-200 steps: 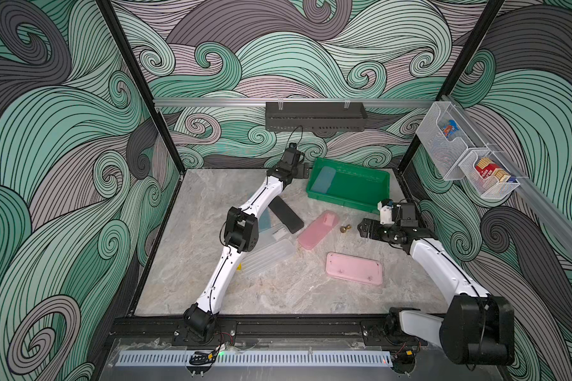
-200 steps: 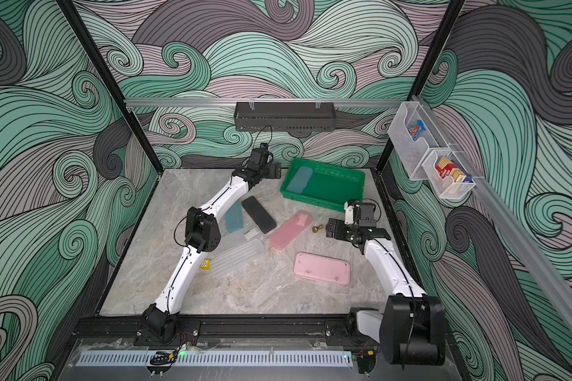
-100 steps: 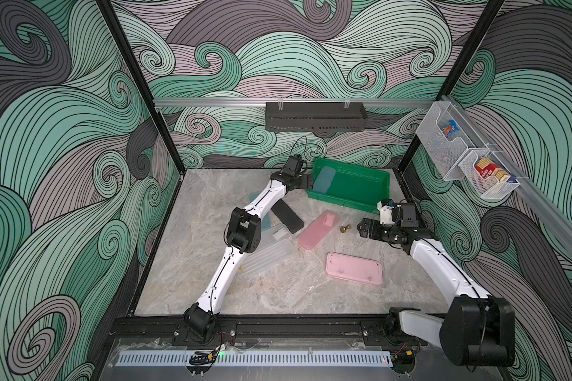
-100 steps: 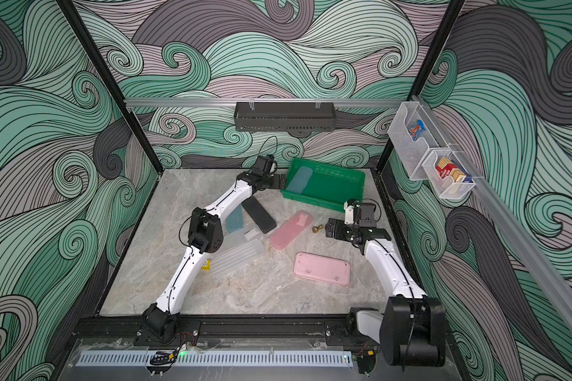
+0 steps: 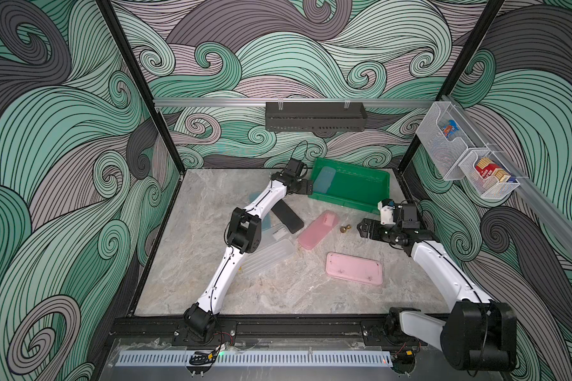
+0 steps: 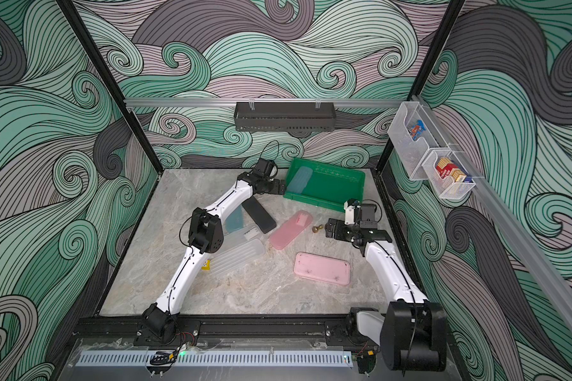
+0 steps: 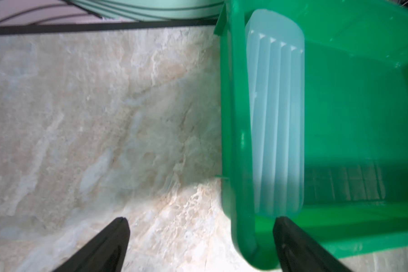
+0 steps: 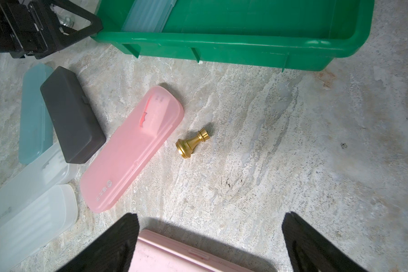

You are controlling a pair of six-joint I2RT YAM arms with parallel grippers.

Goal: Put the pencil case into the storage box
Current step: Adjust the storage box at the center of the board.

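The storage box (image 5: 357,189) stands at the far edge of the table (image 5: 311,297), most of its floor bare; a pale blue pencil case (image 5: 324,179) lies inside along the end nearest the left arm (image 5: 265,201); that outstretched arm half hides a teal case (image 8: 33,117); the left claw (image 7: 201,221) gapes empty astride the box's corner; the right claw (image 8: 211,217) hovers spread, empty.

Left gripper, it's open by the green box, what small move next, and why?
Probably draw the left gripper back from the storage box toward the black case: it stands open and empty, and the pale blue case already lies inside.
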